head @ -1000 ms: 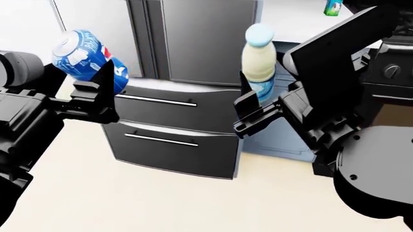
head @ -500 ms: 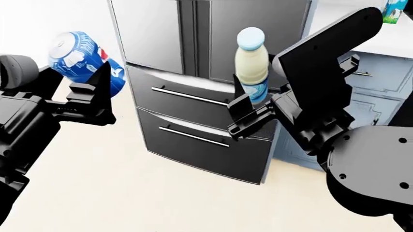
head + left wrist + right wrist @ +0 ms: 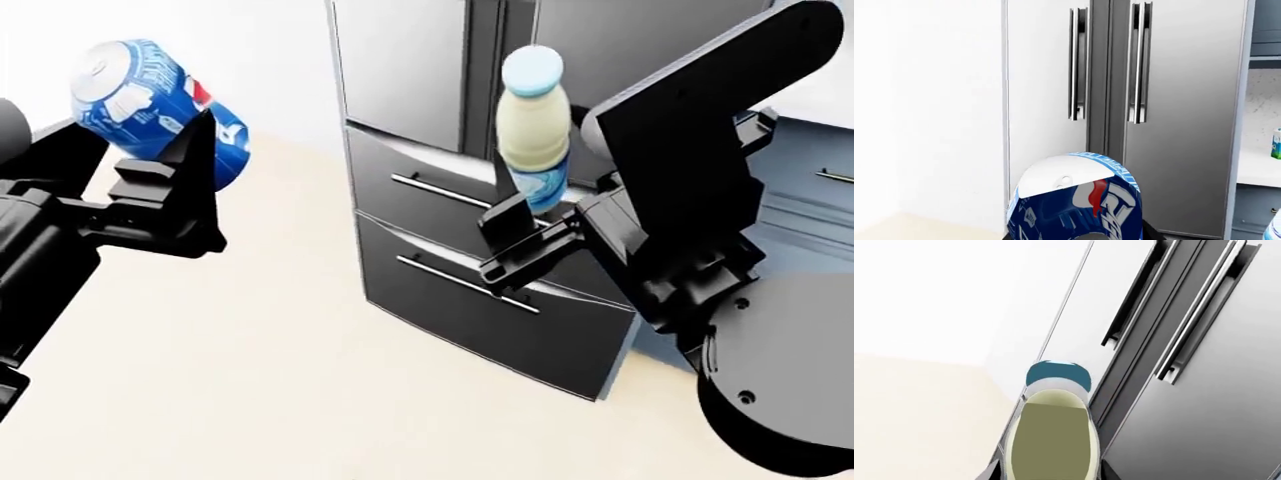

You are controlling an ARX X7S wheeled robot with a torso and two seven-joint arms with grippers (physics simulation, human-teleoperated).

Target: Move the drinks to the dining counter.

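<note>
A blue soda can (image 3: 150,105) with a silver top is tilted in my left gripper (image 3: 180,160), which is shut on it at the head view's upper left. The can (image 3: 1077,200) fills the lower middle of the left wrist view. My right gripper (image 3: 527,215) is shut on the lower part of an upright cream bottle (image 3: 534,125) with a light-blue cap. In the right wrist view the bottle (image 3: 1051,435) stands between the jaws. A small milk carton (image 3: 1276,143) stands on a white countertop (image 3: 1257,172) beside the fridge. The dining counter is out of view.
A tall grey fridge (image 3: 467,260) with double doors and two handled drawers stands straight ahead, well beyond both grippers. A white wall (image 3: 927,100) lies to its left and light-blue cabinets (image 3: 801,190) to its right. Beige floor (image 3: 267,380) spreads below.
The head view has swung left, so the fridge has slid to the right and the carton has left that view. Both grippers still hold their drinks.
</note>
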